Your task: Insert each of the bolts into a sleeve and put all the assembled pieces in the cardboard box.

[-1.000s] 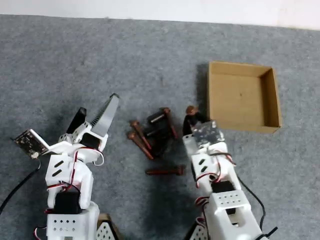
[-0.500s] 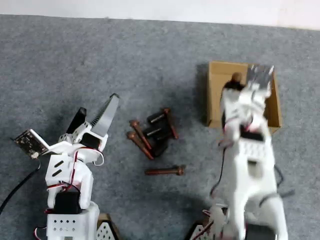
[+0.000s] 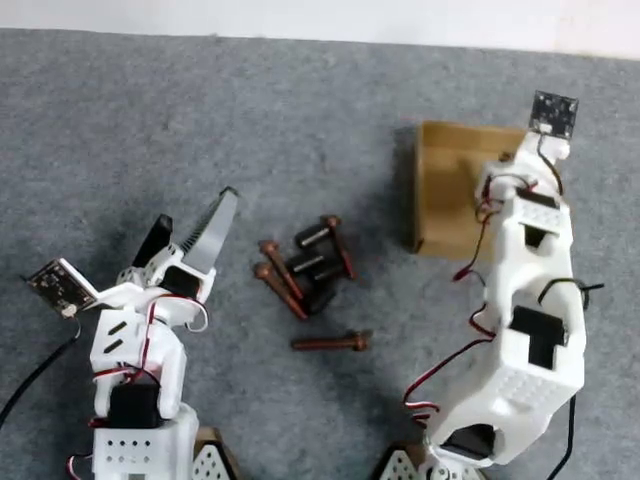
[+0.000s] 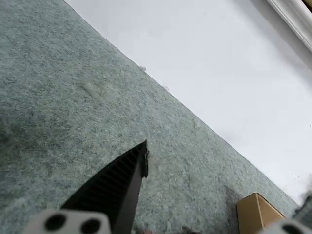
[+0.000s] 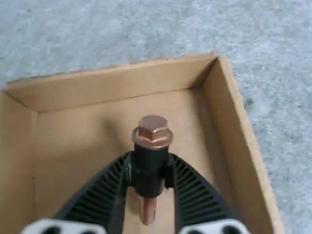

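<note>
In the right wrist view my right gripper (image 5: 149,171) is shut on a black sleeve with a copper bolt (image 5: 152,132) through it, held above the floor of the cardboard box (image 5: 97,85). In the high view the right arm (image 3: 525,230) stretches over the box (image 3: 432,190) and hides its own fingers. Several loose copper bolts and black sleeves lie in a pile (image 3: 306,264) on the grey carpet. One bolt (image 3: 331,342) lies apart, nearer the arms. My left gripper (image 3: 190,236) stands open left of the pile, holding nothing.
Grey carpet covers the table, with a white wall strip along the far edge (image 3: 320,18). The left wrist view shows one black finger (image 4: 122,181), carpet, the white wall and a corner of the box (image 4: 255,212).
The right arm has swung from beside the pile out over the cardboard box, carrying the sleeved bolt. The left arm and the pile have not moved.
</note>
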